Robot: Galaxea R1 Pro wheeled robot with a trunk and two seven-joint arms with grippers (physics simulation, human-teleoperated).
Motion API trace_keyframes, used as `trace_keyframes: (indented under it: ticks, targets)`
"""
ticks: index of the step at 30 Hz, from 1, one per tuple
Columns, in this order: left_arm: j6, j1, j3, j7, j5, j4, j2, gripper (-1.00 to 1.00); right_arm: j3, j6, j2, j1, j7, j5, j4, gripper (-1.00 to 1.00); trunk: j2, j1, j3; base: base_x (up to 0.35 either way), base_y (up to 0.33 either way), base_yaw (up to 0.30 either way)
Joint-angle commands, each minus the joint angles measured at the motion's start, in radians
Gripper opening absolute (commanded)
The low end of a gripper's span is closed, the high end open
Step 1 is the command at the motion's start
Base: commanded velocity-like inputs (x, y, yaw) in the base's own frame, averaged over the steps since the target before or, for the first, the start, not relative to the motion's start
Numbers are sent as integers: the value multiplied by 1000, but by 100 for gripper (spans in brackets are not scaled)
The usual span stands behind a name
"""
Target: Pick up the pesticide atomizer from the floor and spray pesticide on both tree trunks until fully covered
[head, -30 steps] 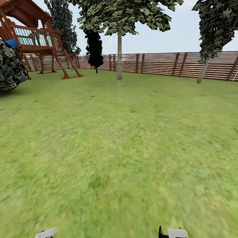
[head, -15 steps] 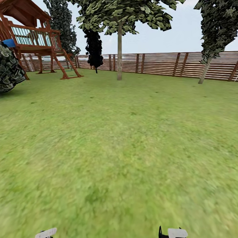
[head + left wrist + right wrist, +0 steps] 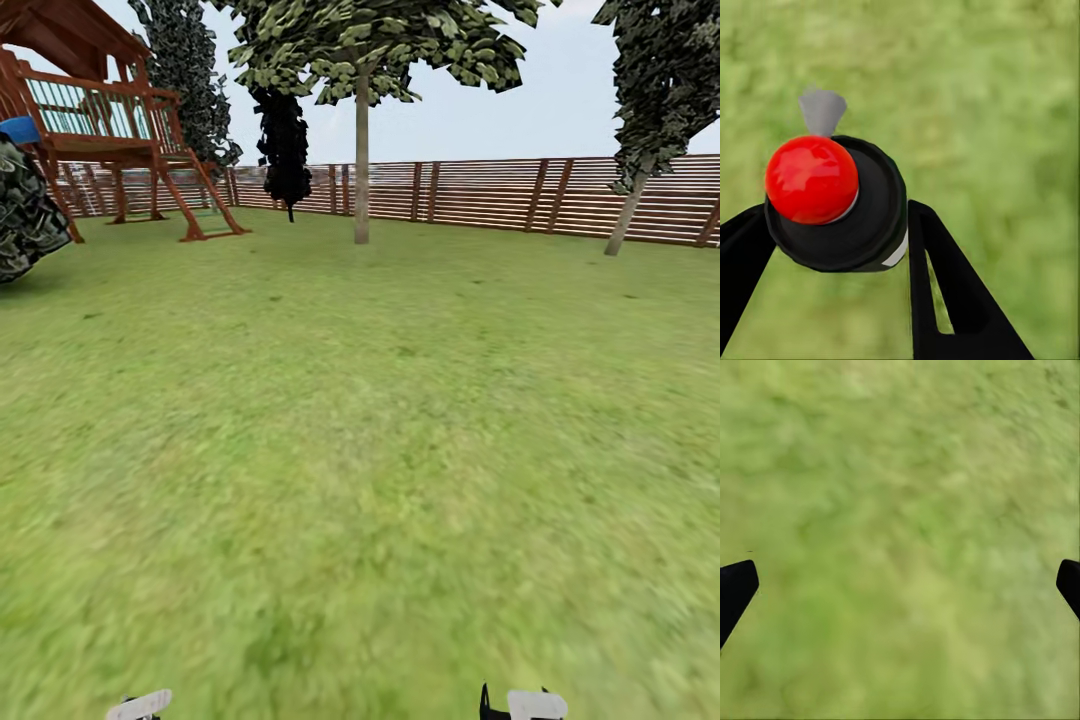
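My left gripper is shut on the pesticide atomizer, a black body with a red round top and a grey nozzle, held above the grass. In the right wrist view my right gripper is open, with only lawn between its black fingers. Far ahead in the head view stand the two trees. The upright tree trunk is at centre. The leaning tree trunk is at the far right, close to the fence. The floor is blurry green grass stretching from me to both trees.
A reddish-brown slat fence closes the far side. At the far left stands a wooden play tower with a ladder, and a round dark bush sits at the left edge. A near-black conifer rises left of the upright tree.
The whole head view has shifted slightly: the play tower and bush slid left and the leaning tree slid right, so the camera has moved. Both arms keep their pose.
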Motion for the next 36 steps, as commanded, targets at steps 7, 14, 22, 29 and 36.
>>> trace_keyframes:
  ticks: [7,14,22,29,36]
  targets:
    - [-4,0,4,0,-5,1,0,-100,4,1,0,-1,-10,7,1,100,0,0,-1,339,0,0]
    - [-4,-1,4,-1,-5,1,0,-100,4,1,0,-1,-10,7,1,100,0,0,-1,339,0,0]
    - [-4,-1,4,0,-5,1,0,-100,4,1,0,-1,-10,7,1,100,0,0,-1,339,0,0]
    - [-4,-1,4,0,-5,1,0,-100,4,1,0,-1,-10,7,1,100,0,0,-1,339,0,0]
    - [-4,0,4,0,-6,1,0,-100,4,1,0,-1,-10,7,1,100,0,0,-1,339,0,0]
